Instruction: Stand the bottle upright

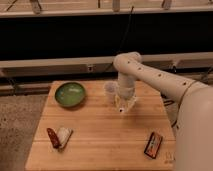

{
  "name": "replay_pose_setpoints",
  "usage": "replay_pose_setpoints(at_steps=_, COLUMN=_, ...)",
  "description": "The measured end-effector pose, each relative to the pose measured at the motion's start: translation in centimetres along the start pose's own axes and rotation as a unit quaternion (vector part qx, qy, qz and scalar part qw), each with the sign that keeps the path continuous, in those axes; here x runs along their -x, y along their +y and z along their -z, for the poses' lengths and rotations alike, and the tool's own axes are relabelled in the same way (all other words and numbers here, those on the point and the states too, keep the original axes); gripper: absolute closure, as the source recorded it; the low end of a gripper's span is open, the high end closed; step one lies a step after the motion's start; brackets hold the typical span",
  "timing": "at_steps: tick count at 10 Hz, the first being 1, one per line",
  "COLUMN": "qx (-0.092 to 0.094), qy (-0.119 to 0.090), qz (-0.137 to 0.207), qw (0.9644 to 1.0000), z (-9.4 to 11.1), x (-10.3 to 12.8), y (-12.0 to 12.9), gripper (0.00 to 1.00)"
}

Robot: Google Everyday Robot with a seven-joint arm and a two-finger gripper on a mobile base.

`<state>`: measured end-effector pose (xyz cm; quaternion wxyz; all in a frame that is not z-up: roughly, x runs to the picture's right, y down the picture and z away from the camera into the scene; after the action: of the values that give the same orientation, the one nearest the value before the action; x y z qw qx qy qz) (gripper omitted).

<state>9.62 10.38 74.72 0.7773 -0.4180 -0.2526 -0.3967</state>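
Note:
My gripper [123, 104] points down over the middle of the wooden table [100, 150], just right of the translucent whitish cup [110, 91]. A slim pale object, the bottle [122, 108], hangs between its fingers, held roughly upright with its lower end well above the tabletop. The gripper is shut on it. The arm reaches in from the right, and its elbow [127, 62] stands above the table's far edge. No bottle lies elsewhere on the table.
A green bowl [70, 94] sits at the back left. A red packet [52, 137] and a white crumpled item [64, 135] lie at the front left. A dark snack bar [153, 144] lies at the front right. A dark bench and rail run behind the table.

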Motion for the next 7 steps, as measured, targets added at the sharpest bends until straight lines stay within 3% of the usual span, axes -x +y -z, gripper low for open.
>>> replay_pose_setpoints(at_steps=2, qx=-0.011, qy=-0.004, qz=-0.01, qw=0.9999, z=1.4, x=1.8, y=-0.2, gripper=1.0)
replay_pose_setpoints(at_steps=4, qx=-0.025, qy=0.024, qz=-0.052, qw=0.9981, z=2.6, x=3.1, y=-0.4, gripper=1.0)
replay_pose_setpoints(at_steps=7, qx=-0.05, qy=0.058, qz=-0.131, qw=0.9884, z=2.8, x=3.4, y=-0.4, gripper=1.0)
